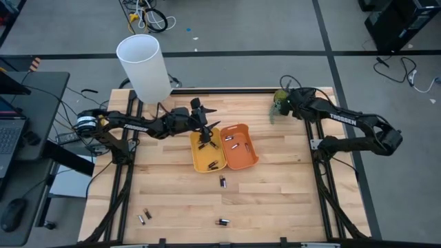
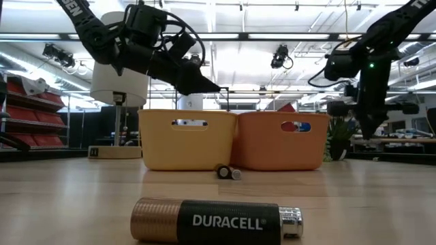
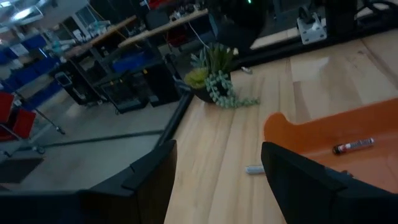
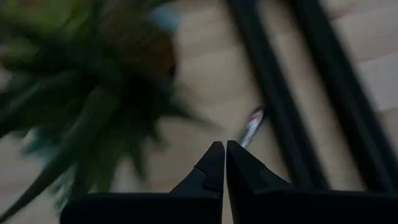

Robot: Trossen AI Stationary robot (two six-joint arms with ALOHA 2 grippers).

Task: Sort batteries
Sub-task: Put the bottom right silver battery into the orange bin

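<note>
A wooden table (image 1: pixel 172 200) is seen from above, with two dark robot arms reaching in from its left and right sides.

On the left, the left claw (image 1: pixel 204 122) hangs over the yellow tray (image 1: pixel 198 160), its fingers spread wide and holding nothing. From table height it sits clearly above the tray's rim, not down inside it.

In the middle, the yellow tray and an orange tray (image 1: pixel 246 157) stand side by side, touching. Each holds a few batteries: dark ones in the yellow tray (image 1: pixel 213 166), silvery ones in the orange tray (image 1: pixel 231 140).

Unsorted batteries lie loose on the table: a pair near the front left corner (image 1: pixel 143 217), two side by side just in front of the trays (image 1: pixel 222 181), and one nearer the front edge (image 1: pixel 222 222) (in the table-level view a large copper-and-black cell lies right before the camera).

On the right, the right claw (image 4: pixel 224 158) is pinched shut and empty. It hovers at the far right corner beside a small potted plant (image 1: pixel 280 101), with one silvery battery (image 4: pixel 251 126) lying on the wood just beyond its tips.

The step in hand seems to be the right arm going for the battery by the plant, judging by the empty claw close to it. Later, the left arm would need to travel to a loose battery, lower with its fingers either side of the cell, and close. The right claw would have to open before it could take the battery by the plant.
</note>
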